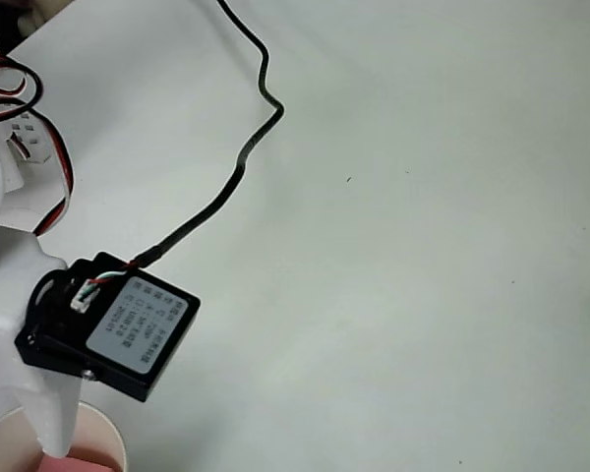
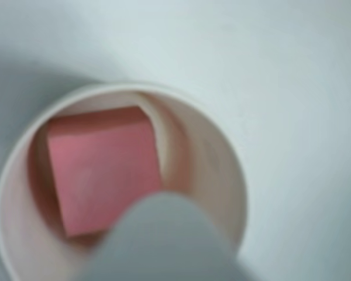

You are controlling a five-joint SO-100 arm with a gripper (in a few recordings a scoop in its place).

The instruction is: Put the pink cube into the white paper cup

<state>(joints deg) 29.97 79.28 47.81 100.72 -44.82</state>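
Pink cube (image 2: 102, 170): lying inside the white paper cup (image 2: 222, 158), on its bottom.
Gripper (image 2: 164, 240): hovering over the cup; grip state unclear.

My white arm (image 1: 10, 324) is hanging over the white paper cup (image 1: 103, 433) at bottom left, black cable (image 1: 241, 157) trailing across the surface (image 1: 423, 246).

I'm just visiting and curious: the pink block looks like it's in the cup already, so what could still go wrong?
The gripper finger hangs right over the white paper cup, so lifting away carelessly might clip the rim and tip it. The pink cube lies inside; a tipped cup could spill it. The black cable lies loose on the table and might snag.
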